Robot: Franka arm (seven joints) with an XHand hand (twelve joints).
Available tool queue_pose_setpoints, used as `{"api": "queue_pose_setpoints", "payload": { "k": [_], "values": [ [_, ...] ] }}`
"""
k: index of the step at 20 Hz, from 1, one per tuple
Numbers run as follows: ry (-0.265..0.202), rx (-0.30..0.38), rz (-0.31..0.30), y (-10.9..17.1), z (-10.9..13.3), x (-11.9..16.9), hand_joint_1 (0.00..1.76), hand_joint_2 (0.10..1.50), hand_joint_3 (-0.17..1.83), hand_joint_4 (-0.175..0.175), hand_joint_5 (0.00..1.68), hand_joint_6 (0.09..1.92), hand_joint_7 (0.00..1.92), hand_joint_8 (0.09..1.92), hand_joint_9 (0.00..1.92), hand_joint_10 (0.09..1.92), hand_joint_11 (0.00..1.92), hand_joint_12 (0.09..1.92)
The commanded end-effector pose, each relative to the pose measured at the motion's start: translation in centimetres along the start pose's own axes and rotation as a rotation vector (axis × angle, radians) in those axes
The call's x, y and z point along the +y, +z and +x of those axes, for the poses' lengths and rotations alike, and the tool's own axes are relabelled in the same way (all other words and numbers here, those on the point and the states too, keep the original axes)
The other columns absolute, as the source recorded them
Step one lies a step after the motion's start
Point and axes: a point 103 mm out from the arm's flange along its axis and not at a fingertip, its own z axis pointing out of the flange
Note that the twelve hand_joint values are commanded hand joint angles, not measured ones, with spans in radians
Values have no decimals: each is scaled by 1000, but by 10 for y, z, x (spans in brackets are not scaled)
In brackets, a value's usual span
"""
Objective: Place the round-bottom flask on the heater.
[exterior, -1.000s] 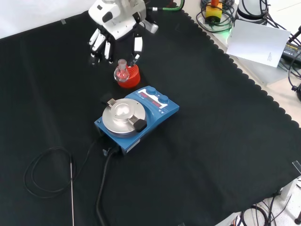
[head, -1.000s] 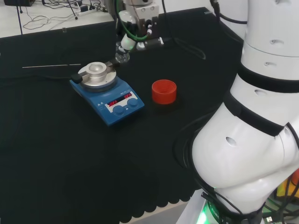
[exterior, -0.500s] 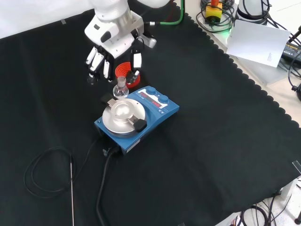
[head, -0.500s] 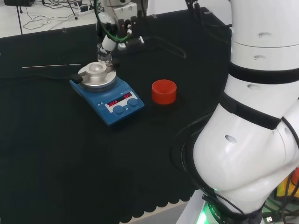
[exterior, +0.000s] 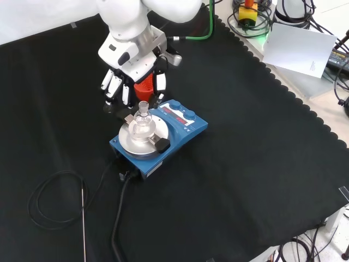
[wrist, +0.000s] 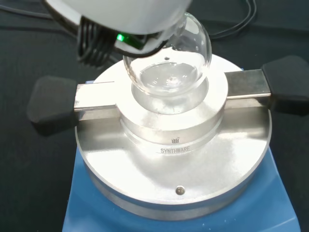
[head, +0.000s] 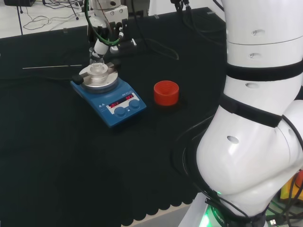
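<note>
The clear round-bottom flask (exterior: 143, 123) hangs upright over the round well in the heater's silver block (exterior: 137, 143). The hand (exterior: 128, 53) is directly above it, thumb and fingers (exterior: 160, 82) curled down around the flask's neck. In the head view the flask (head: 97, 66) sits under the hand (head: 101, 44), over the blue heater (head: 110, 97). In the wrist view the glass bulb (wrist: 169, 65) lies in or just above the block's well (wrist: 174, 140); I cannot tell whether it touches. A blurred white part of the hand (wrist: 120, 14) shows there too.
The red ribbed ring stand (head: 166, 92) stands right of the heater in the head view; in the front view the stand (exterior: 143, 87) is partly behind the fingers. A thin metal probe (exterior: 83, 218) with a looped black cable lies on the cloth. The arm's white links (head: 260, 118) stand at the right.
The hand has carried the flask from beside the red stand to over the heater's block, leftward in the head view and lower in the front view.
</note>
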Motion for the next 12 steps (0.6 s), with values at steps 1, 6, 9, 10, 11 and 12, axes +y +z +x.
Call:
{"api": "queue_pose_setpoints", "payload": {
  "k": [1,6,9,10,11,12],
  "values": [
    [-6,5,18,6,0,7,1147,615,825,-3,1183,912,304,645,623,573,426,1317],
    [-15,-3,25,10,4,12,1147,615,826,-4,1182,914,304,646,623,573,426,1316],
    [-13,-3,28,12,3,13,1147,615,827,-4,1182,915,304,646,623,573,427,1316],
    [-11,-3,29,13,2,14,1147,615,827,-4,1182,916,304,646,623,573,427,1316],
    [-10,-4,34,14,1,14,1147,615,828,-4,1182,916,304,646,623,573,427,1316],
    [-6,2,34,14,0,14,1147,615,828,-4,1181,916,304,646,623,573,427,1316]
  ]
}}
